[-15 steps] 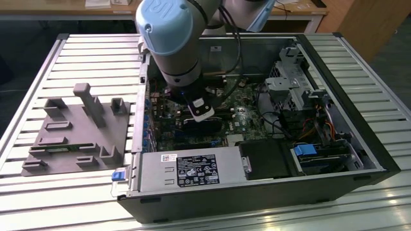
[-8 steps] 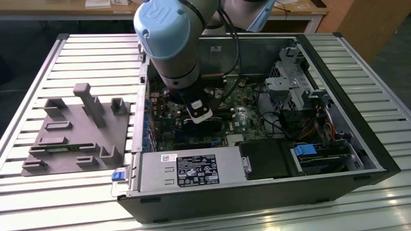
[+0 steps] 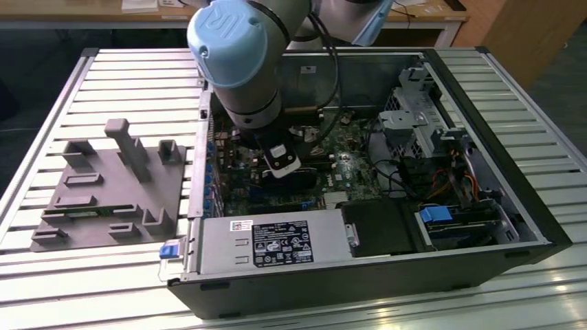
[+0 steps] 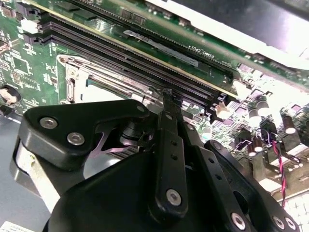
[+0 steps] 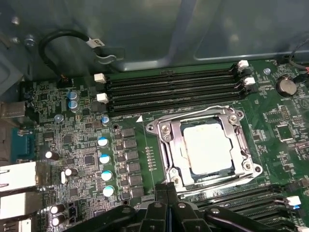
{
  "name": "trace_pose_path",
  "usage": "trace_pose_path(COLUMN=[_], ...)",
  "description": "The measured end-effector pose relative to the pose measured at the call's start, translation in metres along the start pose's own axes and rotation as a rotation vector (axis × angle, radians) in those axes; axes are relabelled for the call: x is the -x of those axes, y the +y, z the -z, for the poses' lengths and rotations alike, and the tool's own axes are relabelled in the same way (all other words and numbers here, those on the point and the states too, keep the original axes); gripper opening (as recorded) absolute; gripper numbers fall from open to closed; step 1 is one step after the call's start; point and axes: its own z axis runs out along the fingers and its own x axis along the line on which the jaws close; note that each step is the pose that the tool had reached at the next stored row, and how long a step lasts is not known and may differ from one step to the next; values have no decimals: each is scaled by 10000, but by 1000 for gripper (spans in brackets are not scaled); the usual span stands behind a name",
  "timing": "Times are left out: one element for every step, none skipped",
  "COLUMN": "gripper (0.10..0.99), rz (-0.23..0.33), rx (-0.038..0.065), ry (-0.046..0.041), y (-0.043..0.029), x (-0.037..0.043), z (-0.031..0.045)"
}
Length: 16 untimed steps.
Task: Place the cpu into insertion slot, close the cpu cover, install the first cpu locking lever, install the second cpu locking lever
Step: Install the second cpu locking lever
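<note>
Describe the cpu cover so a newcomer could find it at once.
Start at the open computer case and its green motherboard. Between the long black memory slots sits a square silver frame, the cpu cover, lying closed over the pale cpu. Its shiny metal and big square cut-out set it apart.

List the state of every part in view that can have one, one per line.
Silvery square cpu: seated in the socket, metal top showing.
Silver-rimmed insertion slot: occupied by the cpu.
Thin silver metal cpu cover: down, framing the cpu.
Black gripper: fingers shut, empty, tip at the socket's edge.
Long black memory slots: empty.
Black computer case: side open, lying on the table.
</note>
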Motion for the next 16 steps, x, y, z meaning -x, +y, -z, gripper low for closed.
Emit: trace_pose_path(gripper=[102,102,102,102,102,102,102,102,102,102,102,102,102,102,102,102], rz=[0,1,1,2,1,2,2,2,2,3,3,2,2,2,2,2], rx=[-1,-2,-3,-2,-1,-2,-2,-2,-2,-1,-1,-2,-2,-1,-3,0], ry=[-1,-2,-4,-4,-5,-5,-6,-6,-5,-5,-6,-6,-6,-6,-6,-7], y=[-2,-3,-3,-3,-3,-3,0,3,3,3,4,4,4,4,6,9], x=[-6,-10,-14,-18,-21,-23,-25,-26,-26,-26,-26,-26,-26,-26,-26,-25], z=[-2,-3,-5,-8,-12,-16,-19,-22,-22,-22,-23,-23,-23,-23,-20,-12])
